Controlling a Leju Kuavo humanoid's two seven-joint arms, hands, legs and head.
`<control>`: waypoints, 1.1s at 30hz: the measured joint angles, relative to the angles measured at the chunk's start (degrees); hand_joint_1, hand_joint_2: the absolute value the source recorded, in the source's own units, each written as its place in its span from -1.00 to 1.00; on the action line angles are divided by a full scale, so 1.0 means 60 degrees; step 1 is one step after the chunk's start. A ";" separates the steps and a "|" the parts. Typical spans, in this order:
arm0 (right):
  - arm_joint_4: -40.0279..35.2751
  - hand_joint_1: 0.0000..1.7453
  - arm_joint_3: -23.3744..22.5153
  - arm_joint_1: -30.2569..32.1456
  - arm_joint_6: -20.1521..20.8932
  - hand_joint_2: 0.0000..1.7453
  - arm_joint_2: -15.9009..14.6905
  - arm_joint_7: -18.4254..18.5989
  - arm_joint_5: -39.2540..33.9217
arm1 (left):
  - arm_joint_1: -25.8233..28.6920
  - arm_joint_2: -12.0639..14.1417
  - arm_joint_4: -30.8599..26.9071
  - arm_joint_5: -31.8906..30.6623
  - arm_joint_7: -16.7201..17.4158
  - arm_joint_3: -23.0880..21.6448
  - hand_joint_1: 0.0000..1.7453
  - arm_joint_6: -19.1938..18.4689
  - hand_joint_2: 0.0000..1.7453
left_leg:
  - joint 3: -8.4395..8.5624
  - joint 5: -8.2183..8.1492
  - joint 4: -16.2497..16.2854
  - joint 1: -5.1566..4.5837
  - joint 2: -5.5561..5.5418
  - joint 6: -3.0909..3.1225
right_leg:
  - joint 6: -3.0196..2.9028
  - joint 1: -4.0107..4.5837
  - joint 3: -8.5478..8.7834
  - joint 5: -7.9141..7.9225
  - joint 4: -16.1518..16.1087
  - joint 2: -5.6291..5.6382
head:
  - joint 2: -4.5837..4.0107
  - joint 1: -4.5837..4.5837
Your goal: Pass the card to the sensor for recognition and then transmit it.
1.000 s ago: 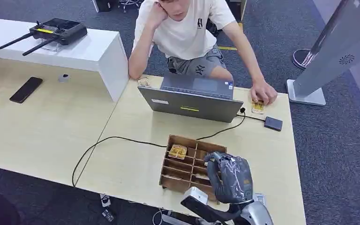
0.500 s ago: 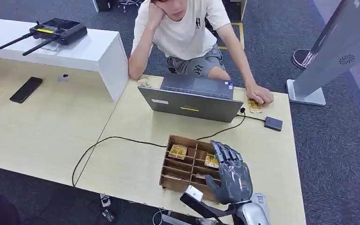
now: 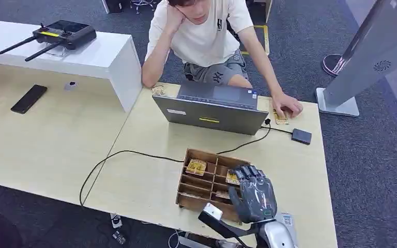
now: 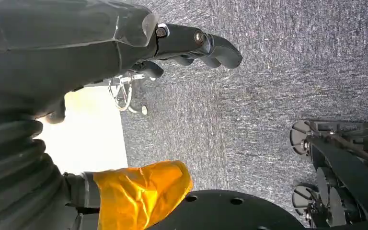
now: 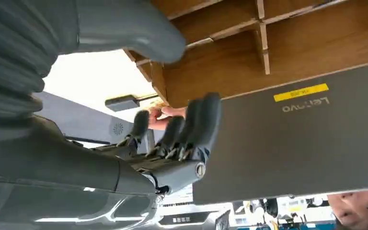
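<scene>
Since the cards sit in a divided wooden tray (image 3: 196, 188) at the near edge of the worktop (image 3: 134, 181), the right hand (image 3: 253, 194) hovers over the tray's right-hand slots, palm down, fingers apart and a little curled, holding nothing I can see; prob. drawing away after letting go of a card there. One card (image 3: 196, 166) lies in an upper-left slot, at about 10 o'clock from the hand; a second card (image 3: 232, 178) peeks out just beside the fingertips at 11. The sensor (image 3: 301, 136), a small dark pad wired to the laptop (image 3: 212, 114), sits at 1 o'clock, well apart, w/ a person's hand (image 3: 288, 106) resting on another card beyond it, likely the receiving end. The left hand (image 4: 187, 43) hangs over carpet, fingers loosely curled on nothing. Writing: "Lenovo" plus a yellow sticker (unreadable) on the laptop lid in the right wrist view; shirt and shorts logos too small to read.
</scene>
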 joint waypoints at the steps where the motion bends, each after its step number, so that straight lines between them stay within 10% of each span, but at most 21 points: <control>1: 0.0029 0.14 0.0000 0.0000 0.0000 1.00 0.0000 0.0015 0.0004 | 0.0000 0.0000 0.0000 0.0000 0.0000 0.0000 -1.00 0.0000 1.00 | 0.0000 0.0000 0.0000 0.0000 0.0000 0.0000 | 0.0000 0.0000 0.0000 0.0000 0.0000 0.0000 | 0.0000 0.0004; 17: 0.0047 0.26 -0.0174 -0.0007 -0.0379 1.00 0.0033 0.0116 0.0160 | 0.0002 0.0000 0.0000 0.0000 0.0000 0.0000 -1.00 0.0000 1.00 | 0.0000 0.0000 0.0000 0.0000 0.0000 0.0000 | 0.0000 0.0000 0.0000 0.0000 0.0000 0.0000 | 0.0000 0.0004; 20: -0.0278 0.52 -0.0408 -0.0002 -0.0579 1.00 0.0040 0.0175 0.0160 | 0.0003 0.0000 0.0000 0.0000 0.0000 0.0000 -1.00 0.0000 1.00 | 0.0000 0.0000 0.0000 0.0000 0.0000 0.0000 | 0.0000 0.0000 -0.0001 0.0000 0.0000 0.0000 | 0.0000 0.0000; 33: -0.1917 -0.24 -0.1191 0.0248 -0.0484 1.00 0.0051 -0.0099 -0.0120 | 0.0005 -0.0011 -0.0004 0.0059 0.0000 0.0000 -1.00 0.0004 1.00 | 0.0001 -0.0001 0.0000 -0.0001 0.0000 0.0000 | 0.0000 -0.0001 -0.0002 0.0000 -0.0001 0.0001 | 0.0000 0.0000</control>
